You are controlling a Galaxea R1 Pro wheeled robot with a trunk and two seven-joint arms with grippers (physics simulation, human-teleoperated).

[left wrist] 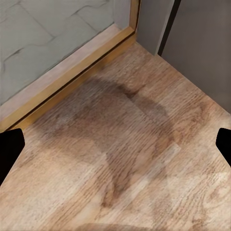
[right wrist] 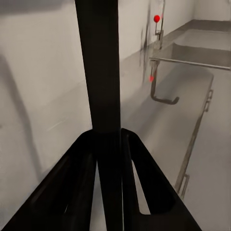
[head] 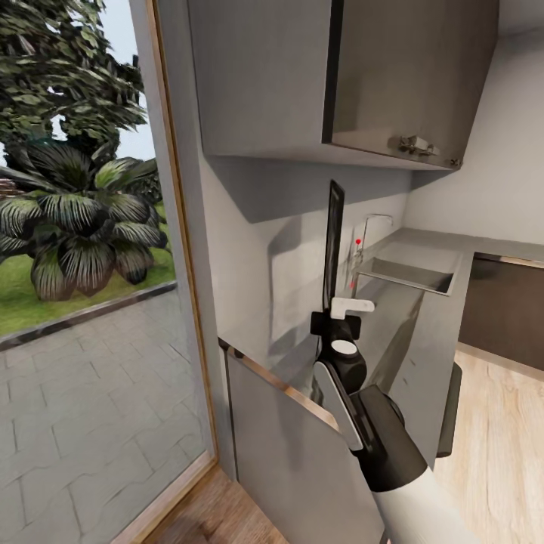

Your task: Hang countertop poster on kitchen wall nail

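The poster point(head: 333, 242) stands upright and edge-on to me, a thin black slab close to the light grey wall point(head: 249, 257) above the kitchen countertop point(head: 412, 332). My right gripper point(head: 332, 321) is shut on its lower edge. In the right wrist view the black frame edge point(right wrist: 98, 62) rises from between the two dark fingers point(right wrist: 72, 183). No wall nail can be made out on the wall. My left gripper point(left wrist: 115, 144) hangs open over the wooden floor point(left wrist: 125, 159), holding nothing.
A grey upper cabinet point(head: 340, 75) hangs just above the poster's top. A sink point(head: 408, 273) and faucet point(head: 370, 223) with small red dots lie beyond along the counter. A glass door point(head: 83, 302) to a garden stands at the left, dark cabinet fronts point(head: 502, 310) at the right.
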